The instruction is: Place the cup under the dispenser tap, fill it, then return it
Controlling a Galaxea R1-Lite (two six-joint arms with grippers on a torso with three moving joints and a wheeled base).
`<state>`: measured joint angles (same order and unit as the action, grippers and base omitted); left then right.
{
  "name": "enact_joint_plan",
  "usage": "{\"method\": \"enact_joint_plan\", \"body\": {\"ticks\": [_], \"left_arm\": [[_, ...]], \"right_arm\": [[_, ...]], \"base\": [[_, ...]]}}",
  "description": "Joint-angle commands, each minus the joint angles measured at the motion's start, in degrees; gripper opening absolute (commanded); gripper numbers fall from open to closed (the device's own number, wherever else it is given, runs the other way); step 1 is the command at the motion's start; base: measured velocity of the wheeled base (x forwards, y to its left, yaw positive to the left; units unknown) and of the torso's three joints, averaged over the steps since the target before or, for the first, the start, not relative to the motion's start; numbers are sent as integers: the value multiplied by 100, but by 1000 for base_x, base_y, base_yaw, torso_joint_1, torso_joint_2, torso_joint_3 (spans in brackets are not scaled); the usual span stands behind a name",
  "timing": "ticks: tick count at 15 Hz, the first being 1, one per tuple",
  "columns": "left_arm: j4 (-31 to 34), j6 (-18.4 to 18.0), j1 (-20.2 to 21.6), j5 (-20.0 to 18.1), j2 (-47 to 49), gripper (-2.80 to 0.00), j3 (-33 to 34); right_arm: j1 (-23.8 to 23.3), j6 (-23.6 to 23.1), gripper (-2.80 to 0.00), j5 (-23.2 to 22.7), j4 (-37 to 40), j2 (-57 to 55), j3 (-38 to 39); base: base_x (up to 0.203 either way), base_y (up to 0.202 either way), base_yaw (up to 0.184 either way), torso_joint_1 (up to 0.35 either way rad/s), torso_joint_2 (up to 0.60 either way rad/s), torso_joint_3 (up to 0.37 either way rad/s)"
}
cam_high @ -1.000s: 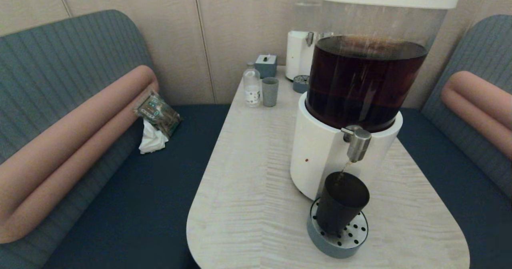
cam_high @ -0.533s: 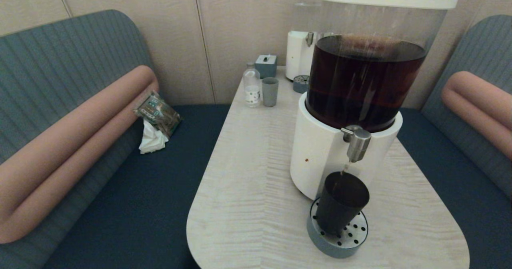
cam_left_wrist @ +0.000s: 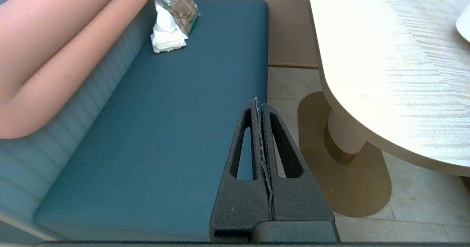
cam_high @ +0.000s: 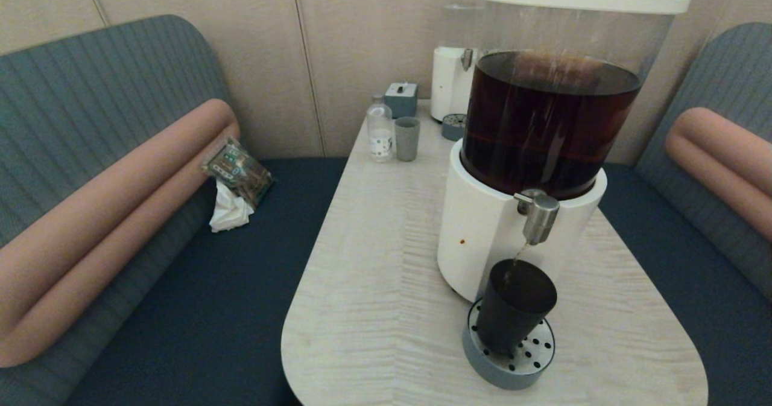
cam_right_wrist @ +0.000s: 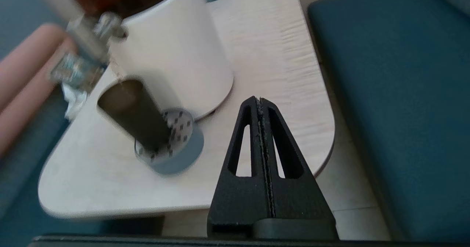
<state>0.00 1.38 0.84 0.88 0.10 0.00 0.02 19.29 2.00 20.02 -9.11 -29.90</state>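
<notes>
The black cup stands on the grey drip tray, directly under the steel dispenser tap of the white-based dispenser with the dark brown tank. A thin brown stream falls from the tap into the cup. In the right wrist view the cup and tap lie ahead, apart from my right gripper, which is shut and empty near the table's front edge. My left gripper hangs shut and empty over the blue bench seat beside the table. Neither gripper shows in the head view.
At the table's far end stand a pale grey-blue tumbler, a small bottle, a grey box and a clear-tank dispenser. A packet with tissue lies on the left bench. Benches flank the table.
The stream from the tap thinned to a drip half a second ago and now runs again. The liquid surface in the tank ripples. The cup has not moved.
</notes>
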Motion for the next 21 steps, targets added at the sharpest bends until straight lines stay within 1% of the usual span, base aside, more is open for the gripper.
{"method": "enact_joint_plan", "body": {"ticks": [1, 2, 3, 4, 5, 8, 9, 10, 12, 15, 16, 19, 21], "left_arm": [[0, 3, 4, 2, 3, -280, 9], [0, 7, 4, 8, 4, -280, 3], [0, 3, 4, 5, 0, -280, 9], [0, 5, 4, 8, 0, -280, 0], [0, 12, 4, 9, 8, -280, 9], [0, 12, 4, 9, 8, -280, 9], [0, 20, 4, 9, 8, -280, 0], [0, 20, 4, 9, 8, -280, 9], [0, 20, 4, 9, -1, -280, 0], [32, -40, 4, 18, 8, -280, -6], [20, -45, 4, 18, 7, -280, 0], [95, -250, 4, 0, 8, -280, 1], [-88, -235, 4, -17, 8, -280, -14]], "right_arm": [[-9, -268, -280, -69, 141, 684, 151], [-10, -814, -280, -56, 153, 876, 395], [-11, -1212, -280, 104, 83, 902, 660], [-11, -1335, -280, 246, -112, 902, 934], [-11, -1484, -280, 294, -397, 902, 1261], [-11, -1883, -280, 330, -1396, 902, 2384], [-11, -1901, -280, 310, -1599, 901, 2641], [-11, -1880, -280, 264, -1686, 902, 2704], [-11, -1934, -280, 182, -1659, 902, 2700], [-11, -1906, -280, -175, -1371, 904, 2769], [-3, -1870, -280, -191, -1334, 885, 2753], [-2, -1892, -280, -208, -1299, 876, 2735], [-2, -1887, -280, -202, -1299, 867, 2735]], "base": [[0, 0, 0, 0, 0, 0], [0, 0, 0, 0, 0, 0], [0, 0, 0, 0, 0, 0], [0, 0, 0, 0, 0, 0], [0, 0, 0, 0, 0, 0], [0, 0, 0, 0, 0, 0], [0, 0, 0, 0, 0, 0], [0, 0, 0, 0, 0, 0], [0, 0, 0, 0, 0, 0], [0, 0, 0, 0, 0, 0], [0, 0, 0, 0, 0, 0], [0, 0, 0, 0, 0, 0], [0, 0, 0, 0, 0, 0]]}}
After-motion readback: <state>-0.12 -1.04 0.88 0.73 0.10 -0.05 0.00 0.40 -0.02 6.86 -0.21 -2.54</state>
